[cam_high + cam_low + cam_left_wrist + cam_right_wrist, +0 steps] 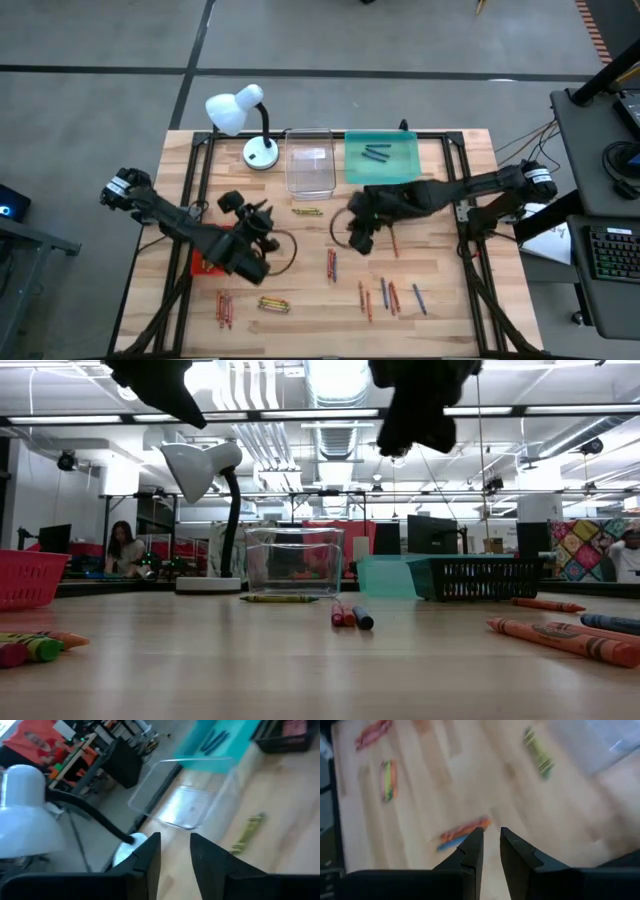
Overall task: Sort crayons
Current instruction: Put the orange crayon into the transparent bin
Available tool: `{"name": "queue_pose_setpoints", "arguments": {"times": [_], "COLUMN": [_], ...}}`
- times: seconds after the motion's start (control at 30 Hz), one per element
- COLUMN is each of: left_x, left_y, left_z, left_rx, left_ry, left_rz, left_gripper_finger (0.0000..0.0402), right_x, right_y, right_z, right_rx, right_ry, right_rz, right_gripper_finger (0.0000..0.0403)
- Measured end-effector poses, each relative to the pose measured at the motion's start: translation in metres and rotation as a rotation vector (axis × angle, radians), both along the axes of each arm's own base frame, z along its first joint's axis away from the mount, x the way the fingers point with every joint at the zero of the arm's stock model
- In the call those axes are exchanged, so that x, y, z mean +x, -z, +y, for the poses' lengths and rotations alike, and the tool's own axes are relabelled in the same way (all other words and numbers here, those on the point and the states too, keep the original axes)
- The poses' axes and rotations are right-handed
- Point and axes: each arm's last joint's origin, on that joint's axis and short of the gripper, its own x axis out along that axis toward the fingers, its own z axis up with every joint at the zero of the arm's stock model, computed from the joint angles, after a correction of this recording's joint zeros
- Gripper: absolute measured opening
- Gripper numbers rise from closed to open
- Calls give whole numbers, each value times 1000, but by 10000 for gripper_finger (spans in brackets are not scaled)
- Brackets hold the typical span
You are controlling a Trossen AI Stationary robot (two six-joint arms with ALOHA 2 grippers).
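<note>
A white gooseneck desk lamp is standing at eleven o'clock on the wooden table. A clear plastic tray is sitting at twelve, a flat teal tray lying just beside it toward one.

Two dark fingers of the left gripper, slightly apart with nothing between. Beyond them, pale wooden table top bearing a yellow-green crayon bundle, a clear plastic tray, and a teal tray holding dark sticks. Beside these, a white desk lamp on a black curved neck.
</note>
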Motion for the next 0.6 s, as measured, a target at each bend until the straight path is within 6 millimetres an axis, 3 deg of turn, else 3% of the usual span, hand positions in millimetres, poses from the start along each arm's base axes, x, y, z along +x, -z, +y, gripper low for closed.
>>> {"name": "queue_pose_setpoints", "arguments": {"times": [0.1,0.3,0.47,0.6], "left_x": [-1,-18,-41,-56], "left_y": [-3,-2,-10,-21], "left_z": [12,42,62,70], "left_rx": [24,104,139,156], "left_ry": [-15,-54,-92,-81], "left_rz": [38,97,68,49], "left_gripper_finger": [74,55,41,39], "right_x": [0,-18,-40,-48], "right_y": [-7,-6,3,7], "right_z": [-16,-42,-42,-49], "right_rx": [-5,33,104,179], "right_ry": [43,189,339,360], "right_rz": [14,236,476,563], "right_gripper_finger": [54,54,54,54]}}
